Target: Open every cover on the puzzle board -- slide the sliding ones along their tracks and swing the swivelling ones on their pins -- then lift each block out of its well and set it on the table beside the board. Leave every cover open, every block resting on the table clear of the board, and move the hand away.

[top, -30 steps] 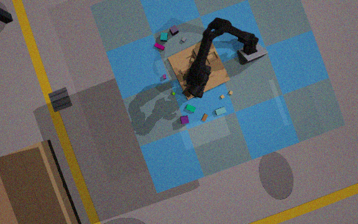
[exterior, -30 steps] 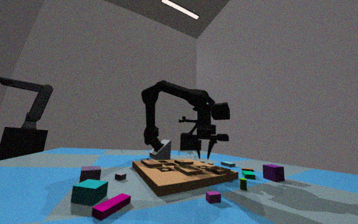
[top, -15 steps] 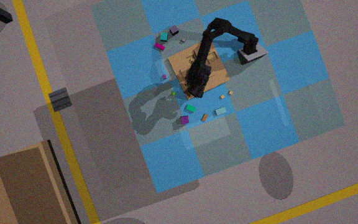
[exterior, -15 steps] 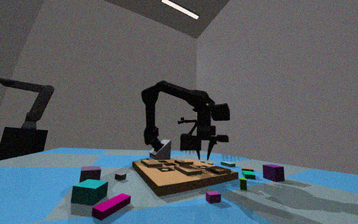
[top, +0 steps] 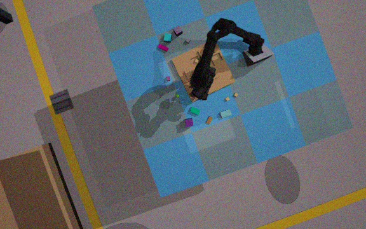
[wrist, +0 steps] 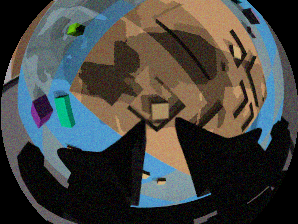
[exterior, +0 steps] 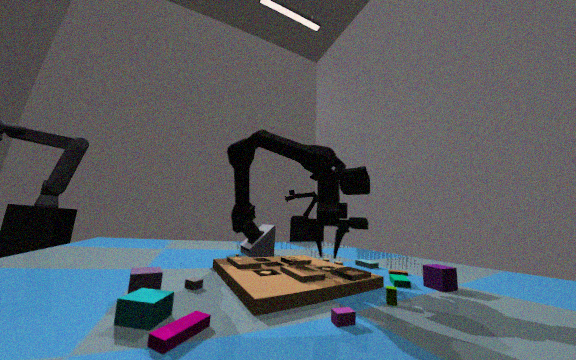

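Observation:
The tan puzzle board lies flat, with raised covers and dark slots. The gripper is open part way, pointing down low over one side of the board, nothing between its fingers. In the wrist view a pale square block shows just ahead of the fingertips, in an uncovered well with dark angled edges around it. Another pale block shows in an open well farther off. Two small tan blocks rest on the table beside the board. The arm hides part of the board from above.
A green block, a purple block, an orange block and a pale teal block lie off one side. Teal, magenta and pink blocks lie near other edges.

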You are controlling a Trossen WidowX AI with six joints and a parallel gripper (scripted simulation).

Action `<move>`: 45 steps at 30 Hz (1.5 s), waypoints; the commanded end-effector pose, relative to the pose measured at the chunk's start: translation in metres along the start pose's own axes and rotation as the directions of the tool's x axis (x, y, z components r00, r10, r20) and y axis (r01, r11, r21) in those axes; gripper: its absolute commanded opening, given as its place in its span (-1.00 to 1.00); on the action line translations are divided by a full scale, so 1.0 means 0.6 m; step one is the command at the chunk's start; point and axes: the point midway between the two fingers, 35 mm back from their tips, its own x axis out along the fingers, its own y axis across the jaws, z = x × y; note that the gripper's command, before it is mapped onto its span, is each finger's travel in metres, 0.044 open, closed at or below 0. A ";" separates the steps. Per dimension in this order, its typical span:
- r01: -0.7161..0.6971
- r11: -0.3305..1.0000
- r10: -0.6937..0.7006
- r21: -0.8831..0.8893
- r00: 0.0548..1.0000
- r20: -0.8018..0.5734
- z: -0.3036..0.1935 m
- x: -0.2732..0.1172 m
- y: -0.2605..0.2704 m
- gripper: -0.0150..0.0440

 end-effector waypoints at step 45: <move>0.008 1.000 -0.008 -0.003 1.000 0.003 0.002 0.056 -0.003 0.00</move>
